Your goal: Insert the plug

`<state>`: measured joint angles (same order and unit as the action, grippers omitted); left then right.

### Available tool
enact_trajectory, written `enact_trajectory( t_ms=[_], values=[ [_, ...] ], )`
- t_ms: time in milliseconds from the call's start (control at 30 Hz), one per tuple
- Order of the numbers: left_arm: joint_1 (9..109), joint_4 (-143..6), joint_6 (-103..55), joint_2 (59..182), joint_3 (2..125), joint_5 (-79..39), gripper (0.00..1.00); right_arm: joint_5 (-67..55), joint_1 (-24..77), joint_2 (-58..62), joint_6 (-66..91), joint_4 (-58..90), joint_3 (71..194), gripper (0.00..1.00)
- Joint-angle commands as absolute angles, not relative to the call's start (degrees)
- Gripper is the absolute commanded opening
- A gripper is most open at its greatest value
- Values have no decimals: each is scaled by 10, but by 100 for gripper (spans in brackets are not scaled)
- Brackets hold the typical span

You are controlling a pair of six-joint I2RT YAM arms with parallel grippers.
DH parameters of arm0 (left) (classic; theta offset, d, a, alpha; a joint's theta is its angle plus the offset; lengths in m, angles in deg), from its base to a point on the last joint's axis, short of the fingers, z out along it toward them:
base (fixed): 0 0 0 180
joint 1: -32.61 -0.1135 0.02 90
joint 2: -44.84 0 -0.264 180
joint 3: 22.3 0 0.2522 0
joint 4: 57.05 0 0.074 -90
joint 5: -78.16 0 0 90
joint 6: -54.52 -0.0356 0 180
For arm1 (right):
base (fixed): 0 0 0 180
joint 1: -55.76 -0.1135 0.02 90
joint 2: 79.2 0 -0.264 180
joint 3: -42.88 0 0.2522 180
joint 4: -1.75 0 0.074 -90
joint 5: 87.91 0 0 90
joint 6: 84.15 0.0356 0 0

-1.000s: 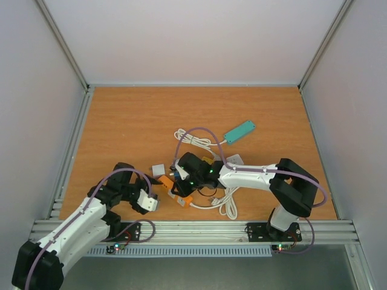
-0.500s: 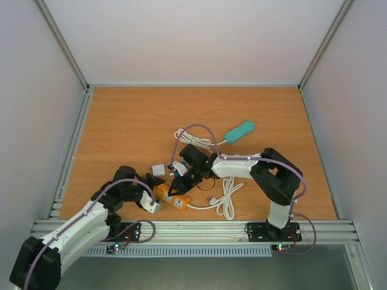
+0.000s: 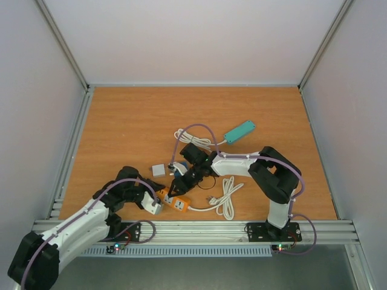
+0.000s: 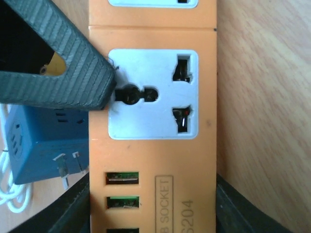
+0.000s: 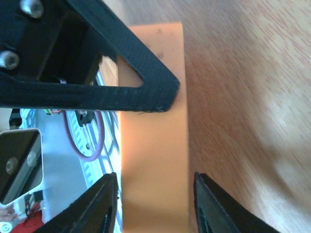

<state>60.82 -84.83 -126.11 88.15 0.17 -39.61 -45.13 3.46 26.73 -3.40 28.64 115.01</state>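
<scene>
On my left wrist feed the power strip [image 4: 153, 160] runs off top and bottom, and the blue plug [image 4: 43, 145] is half covered; overhead I can't make out its prongs.

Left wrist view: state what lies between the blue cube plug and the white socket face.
In the left wrist view, just a band of the orange plastic power strip separates the blue cube plug from the white socket face.

Far across the wooden table [image 3: 121, 127] from me lies a teal box [image 3: 240, 131] with its white cord [image 3: 191, 138] bundled beside it. A small grey cube [image 3: 158, 170] sits nearer.
</scene>
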Motion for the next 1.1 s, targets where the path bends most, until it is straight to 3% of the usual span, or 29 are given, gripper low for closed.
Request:
enact_trajectory(
  t_ms=[0,67,267,333,533,667,800,1067],
  values=[
    [620,-897,-1218,906,40,-407,36,-448,36,251,-26,262,1165,54],
    [621,-937,-1186,929,79,-406,27,-408,41,228,-6,248,1155,68],
    [621,-1007,-1094,993,141,-371,5,-172,79,101,142,218,1107,93],
    [621,-1017,-1054,1001,149,-361,1,-64,78,52,194,270,1099,95],
    [621,-1061,-971,1041,180,-332,1,49,18,-86,294,390,1044,82],
    [621,-1066,-934,1082,192,-308,1,78,-84,-108,349,455,1020,55],
    [621,-1072,-909,1119,207,-304,1,85,-151,-81,408,478,992,39],
    [621,-1094,-881,1141,219,-302,1,125,-157,-32,483,472,923,30]
  ],
)
